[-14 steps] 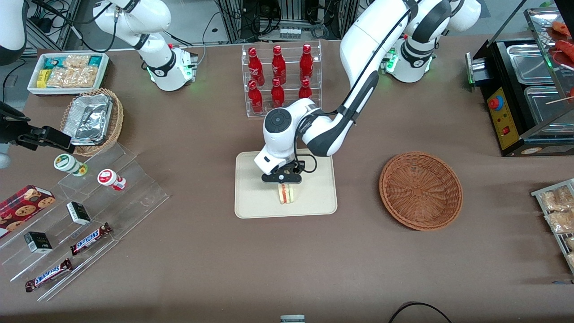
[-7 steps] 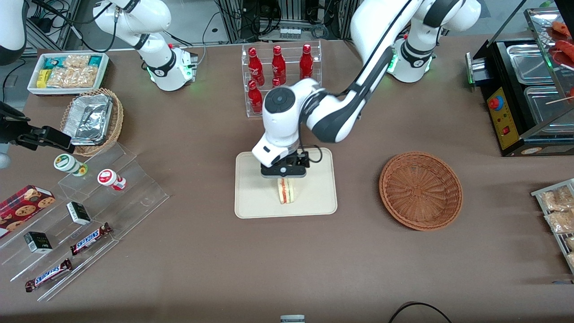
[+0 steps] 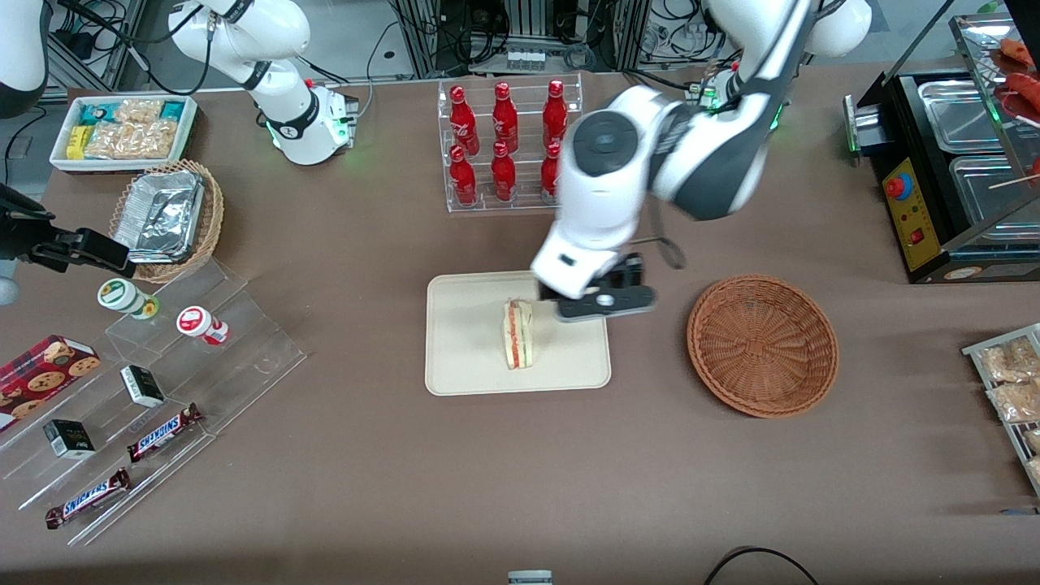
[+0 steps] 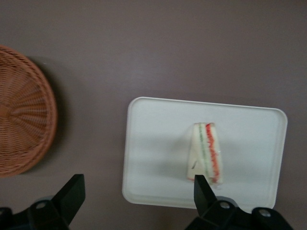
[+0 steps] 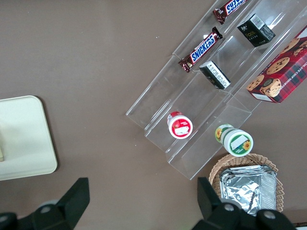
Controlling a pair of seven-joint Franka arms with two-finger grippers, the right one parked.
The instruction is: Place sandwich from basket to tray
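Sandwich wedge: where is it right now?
The triangular white-bread sandwich stands on the cream rectangular tray, filling edge up. The open gripper hangs above the tray's edge nearest the reddish-brown wicker basket.

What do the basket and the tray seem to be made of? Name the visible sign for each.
Basket: woven wicker or rattan, reddish-brown; radiating strands and a braided rim show. Tray: probably matte plastic; smooth, cream, with moulded rounded corners. It carries the sandwich. The gripper, open, hangs above the tray's edge nearest the basket.

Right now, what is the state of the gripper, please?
Gripper: open, holding nothing, raised above the tray edge nearest the basket; sandwich lies released on the tray.
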